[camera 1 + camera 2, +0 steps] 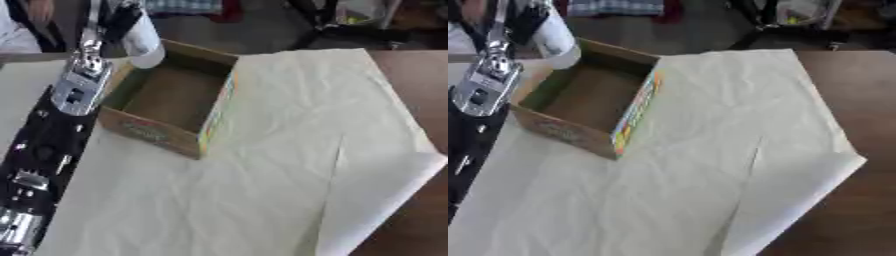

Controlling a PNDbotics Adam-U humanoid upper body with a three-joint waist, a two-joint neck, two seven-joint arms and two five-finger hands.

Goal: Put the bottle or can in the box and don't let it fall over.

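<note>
One arm is in play, and it's the left, reaching in from the lower left edge and stretching up across the pale cloth toward the far corner of the cardboard box. Up at the top, the left hand is curled round a white bottle, dark fingers wrapped about its upper part. The bottle hangs tilted a little, its lower end sitting right at the box's far left corner, over the rim there; whether it touches the cardboard or hangs just clear, I cannot tell. It is not down on the box floor, which shows bare and brown. The box stands open-topped, turned at an angle on the cloth, with colourful print running down its right-hand wall and more print on the near side. That cloth is creased, covering most of the brown table, with wood showing along the right side. No sign of the right hand in either view.
</note>
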